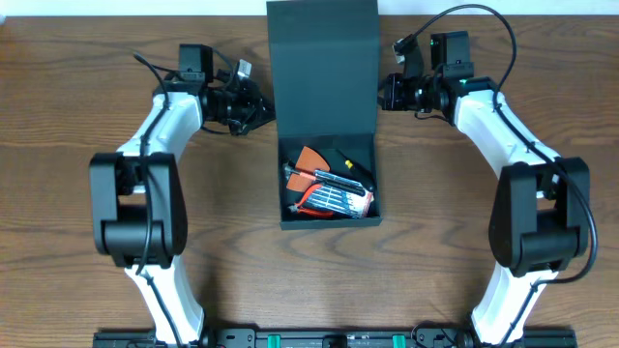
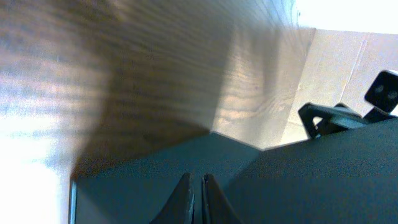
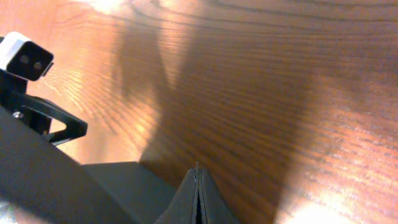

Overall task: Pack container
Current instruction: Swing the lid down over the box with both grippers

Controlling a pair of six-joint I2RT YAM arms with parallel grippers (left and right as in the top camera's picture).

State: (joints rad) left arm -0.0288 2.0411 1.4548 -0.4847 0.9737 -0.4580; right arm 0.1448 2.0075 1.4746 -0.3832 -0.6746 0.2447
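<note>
The black container (image 1: 329,217) sits at the table's middle with its flap lid (image 1: 322,68) open and held partly raised. Inside are an orange-handled tool (image 1: 311,159), a black tool (image 1: 350,164) and a blue-and-white packet (image 1: 334,200). My left gripper (image 1: 263,111) is shut on the lid, its tips at the lid's left edge; in the left wrist view (image 2: 197,182) they rest against the dark lid (image 2: 298,180). My right gripper (image 1: 384,94) is shut on the lid's right edge; its tips show in the right wrist view (image 3: 197,171) at the lid (image 3: 37,174).
The brown wooden table (image 1: 87,87) runs to both sides of the container. Both arm bases stand at the front edge. The opposite arm's wrist camera shows in the left wrist view (image 2: 382,90) and the right wrist view (image 3: 25,57).
</note>
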